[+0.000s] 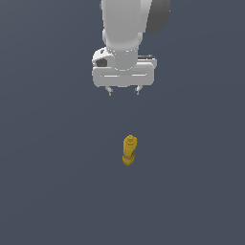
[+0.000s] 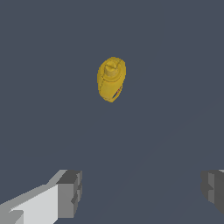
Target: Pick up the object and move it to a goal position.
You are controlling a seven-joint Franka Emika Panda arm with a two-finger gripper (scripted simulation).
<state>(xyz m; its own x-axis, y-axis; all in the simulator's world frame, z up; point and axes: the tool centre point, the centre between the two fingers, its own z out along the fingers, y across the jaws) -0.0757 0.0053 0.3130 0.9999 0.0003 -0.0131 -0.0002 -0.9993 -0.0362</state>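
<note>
The object, a small mustard-yellow squeeze bottle [image 1: 129, 150], stands on the dark grey floor near the middle of the exterior view, its narrower nozzle cap pointing up. My white gripper [image 1: 124, 91] hangs well above and behind it, slightly toward the exterior view's left, with nothing between its fingers. In the wrist view the bottle [image 2: 111, 79] is seen from above, cap toward the camera, and lies clear of the gripper [image 2: 142, 190]. Its two grey fingertips [image 2: 70, 192] stand wide apart, so the gripper is open.
A plain dark grey surface [image 1: 57, 191] fills both views. No other objects, containers or edges show.
</note>
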